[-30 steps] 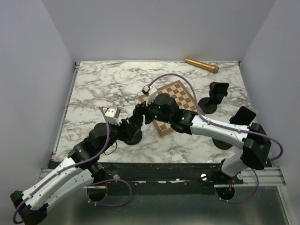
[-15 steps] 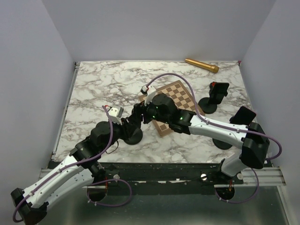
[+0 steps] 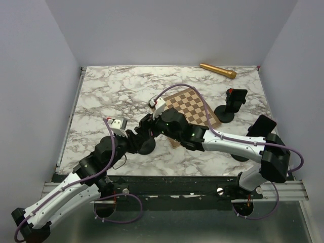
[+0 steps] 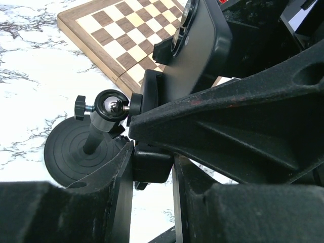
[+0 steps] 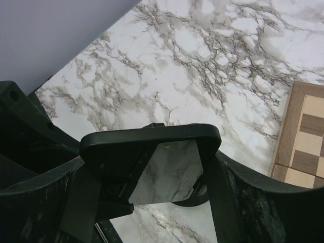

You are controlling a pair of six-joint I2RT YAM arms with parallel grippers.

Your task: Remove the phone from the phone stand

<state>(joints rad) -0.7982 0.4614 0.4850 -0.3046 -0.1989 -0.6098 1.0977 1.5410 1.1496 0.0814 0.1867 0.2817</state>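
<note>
The black phone (image 5: 152, 147) sits between my right gripper's (image 5: 152, 169) fingers, which are shut on its two long edges; its glossy screen mirrors the marble. In the left wrist view the phone (image 4: 202, 45) shows its back and camera lenses, tilted, resting in the cradle of the phone stand (image 4: 109, 104), which has a ball joint and a round black base (image 4: 71, 157). My left gripper (image 4: 152, 167) is shut on the black lower block of that cradle. From above, both grippers meet over the stand (image 3: 146, 148) at the near middle of the table.
A wooden chessboard (image 3: 191, 109) lies just behind the right arm. Two other black stands, one (image 3: 232, 105) at the right and one (image 3: 263, 125) near the right edge, carry dark devices. A gold cylinder (image 3: 217, 70) lies at the far edge. White walls close in the marble table (image 3: 111, 91).
My left gripper has closed onto the stand's cradle block. Both grippers and the phone have shifted slightly left and towards the near edge.
</note>
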